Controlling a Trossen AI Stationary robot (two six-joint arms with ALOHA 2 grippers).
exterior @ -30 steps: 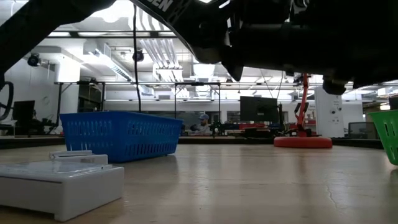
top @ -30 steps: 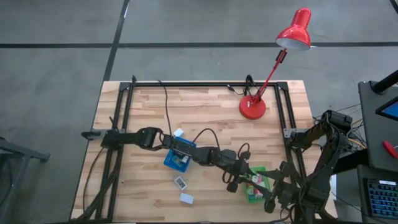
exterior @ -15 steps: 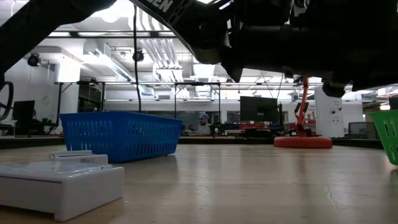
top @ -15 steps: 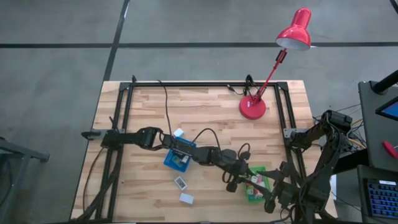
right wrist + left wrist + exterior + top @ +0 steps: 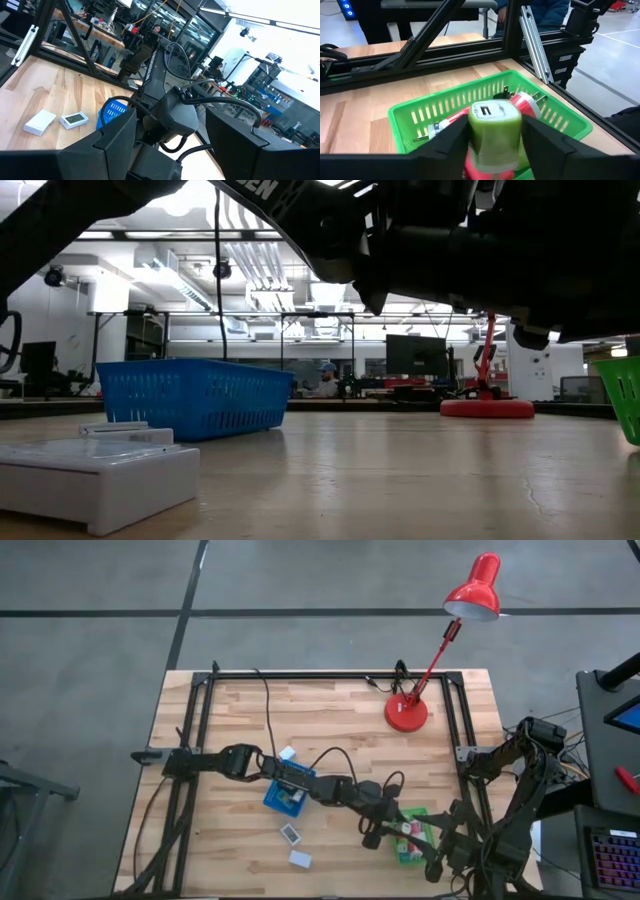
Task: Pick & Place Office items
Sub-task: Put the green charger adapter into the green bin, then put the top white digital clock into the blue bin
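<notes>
two arms share a wooden counter [image 5: 330, 730]. the left arm reaches across it from the left edge, its left pincer [image 5: 495, 137] hanging over the green tray [image 5: 410, 112] near the counter's front right corner. between the pincer's fingers [image 5: 445, 142] sits a green plug block [image 5: 495, 125], metal slot up; whether the fingers press it or have let go cannot be told. below it in the tray lie a red item [image 5: 527, 102] with metal prongs and a white piece [image 5: 434, 131]. the right arm waits folded off the right edge, beside the green tray; its right pincer [image 5: 170, 130] stands partly parted, grasping nothing. a blue tray [image 5: 287, 790] sits mid-counter under the left arm and holds small items. a white block [image 5: 288, 753] lies just behind it; a framed white box [image 5: 291, 833] and another white box [image 5: 299, 860] lie near the front edge. a red lamp [image 5: 407, 712] stands toward the back right corner.
</notes>
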